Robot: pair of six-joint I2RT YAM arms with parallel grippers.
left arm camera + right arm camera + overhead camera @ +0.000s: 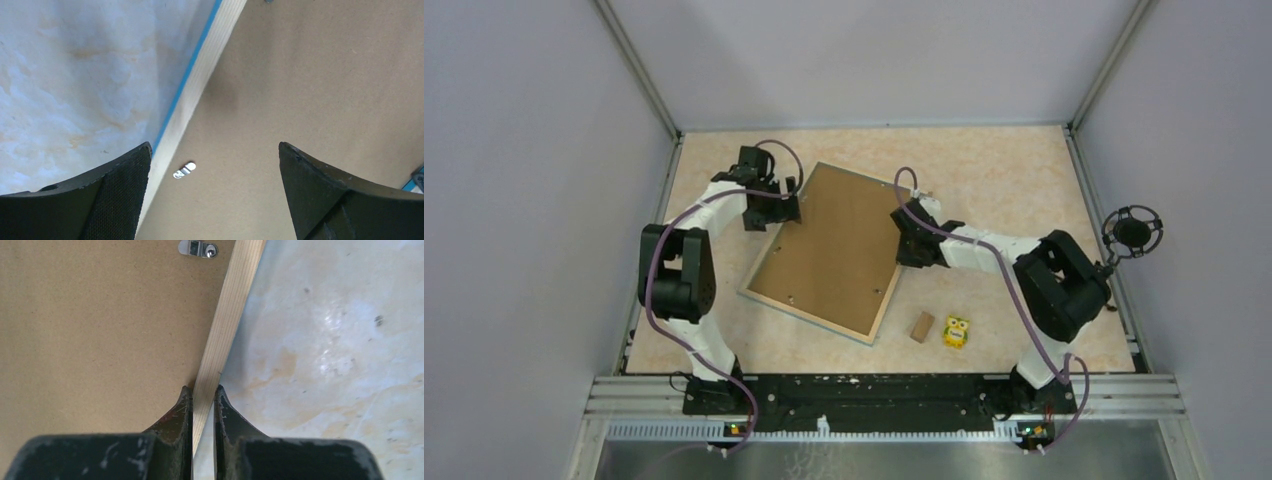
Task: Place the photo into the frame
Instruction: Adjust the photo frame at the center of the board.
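The frame (809, 319) lies back-up on the table (1014, 165) holding a brown backing board (829, 245), its right wooden rail pinched by the right jaws, the left jaws spread wide astride its left rail.

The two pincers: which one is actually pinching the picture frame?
The right pincer: it is closed on the frame, clamping its pale wooden edge. The left pincer stands wide open over the opposite edge, gripping nothing.
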